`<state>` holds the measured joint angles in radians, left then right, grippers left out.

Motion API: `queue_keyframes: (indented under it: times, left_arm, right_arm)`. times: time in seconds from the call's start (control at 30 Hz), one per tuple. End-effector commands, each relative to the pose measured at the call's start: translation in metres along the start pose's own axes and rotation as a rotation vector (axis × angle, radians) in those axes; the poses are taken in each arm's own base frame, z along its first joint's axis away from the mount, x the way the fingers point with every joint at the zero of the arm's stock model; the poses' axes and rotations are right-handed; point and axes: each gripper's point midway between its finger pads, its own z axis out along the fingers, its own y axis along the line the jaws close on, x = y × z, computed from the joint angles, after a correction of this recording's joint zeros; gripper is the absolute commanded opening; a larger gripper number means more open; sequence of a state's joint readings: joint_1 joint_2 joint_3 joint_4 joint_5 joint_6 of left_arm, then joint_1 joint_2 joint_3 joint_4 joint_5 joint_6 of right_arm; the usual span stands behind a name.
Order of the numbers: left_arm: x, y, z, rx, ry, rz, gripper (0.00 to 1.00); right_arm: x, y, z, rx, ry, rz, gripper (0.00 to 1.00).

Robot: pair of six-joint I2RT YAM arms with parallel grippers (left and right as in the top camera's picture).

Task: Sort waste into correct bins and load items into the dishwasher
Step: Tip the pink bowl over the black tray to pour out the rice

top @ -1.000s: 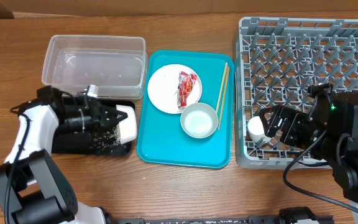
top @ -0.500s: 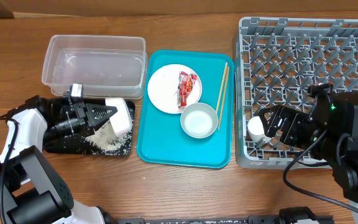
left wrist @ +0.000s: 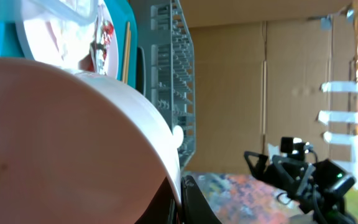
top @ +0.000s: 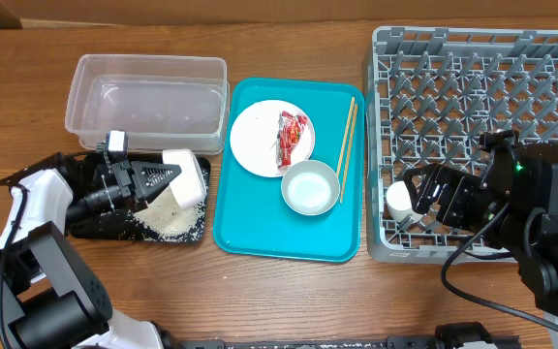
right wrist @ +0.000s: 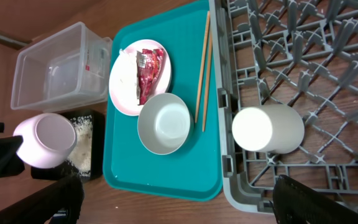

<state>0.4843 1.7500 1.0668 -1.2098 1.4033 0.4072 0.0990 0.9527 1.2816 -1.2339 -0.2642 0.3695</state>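
Soft even light, faint shadows on the counter [top: 289, 291], overhead view sharp, pink bowl [left wrist: 61, 137] blurred close in left wrist view, blown highlights far right.

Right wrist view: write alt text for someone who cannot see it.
A white cup rests in the grey dish rack. Beside it, a teal tray holds a plate with a red wrapper, a bowl and chopsticks. A clear tub stands beyond it.
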Motion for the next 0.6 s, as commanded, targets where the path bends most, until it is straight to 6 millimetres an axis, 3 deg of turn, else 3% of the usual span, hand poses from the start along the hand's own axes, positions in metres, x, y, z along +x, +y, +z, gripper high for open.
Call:
queue_keyframes:
  times: [0.0, 0.07, 0.1, 0.13, 0.2, 0.27, 0.3, 0.37, 0.43, 0.5, 0.57]
  left_arm:
    - [0.001, -0.023, -0.001, 0.109, -0.039, 0.002, 0.04]
    - [0.004, -0.017, -0.001, 0.058, -0.018, 0.151, 0.04]
    - [0.001, -0.008, -0.004, 0.031, -0.017, -0.021, 0.04]
    - [0.000, -0.011, -0.005, 0.050, -0.026, -0.070, 0.04]
    - [-0.005, -0.018, -0.007, 0.079, -0.049, 0.035, 0.04]
    - [-0.005, -0.007, -0.008, 0.023, -0.030, -0.051, 0.04]
    - [-0.003, -0.013, -0.007, 0.048, -0.033, -0.078, 0.04]
    - [0.003, -0.020, -0.004, 0.060, -0.022, 0.087, 0.04]
    - [0.004, -0.005, -0.005, -0.018, 0.010, 0.026, 0.04]
    - [0.011, -0.010, -0.002, -0.011, 0.027, -0.029, 0.04]
    - [0.026, -0.019, 0.006, -0.013, 0.083, 0.026, 0.04]
  right_arm:
    - [-0.004, 0.003, -0.006, -0.010, -0.026, -0.011, 0.99]
    - [-0.005, 0.003, -0.006, -0.011, -0.027, -0.011, 0.99]
    - [-0.005, 0.004, -0.006, -0.012, -0.030, -0.011, 0.99]
    - [-0.005, 0.004, -0.006, -0.012, -0.030, -0.011, 0.99]
    - [-0.005, 0.004, -0.006, -0.012, -0.029, -0.011, 0.99]
    - [-0.005, 0.004, -0.006, -0.012, -0.030, -0.011, 0.99]
    - [-0.005, 0.004, -0.006, -0.011, -0.029, -0.011, 0.99]
    - [-0.005, 0.003, -0.006, -0.010, -0.027, -0.010, 0.99]
    - [-0.005, 0.004, -0.006, -0.011, -0.028, -0.010, 0.99]
    - [-0.005, 0.004, -0.006, -0.012, -0.029, -0.011, 0.99]
    - [-0.005, 0.004, -0.006, -0.012, -0.030, -0.011, 1.00]
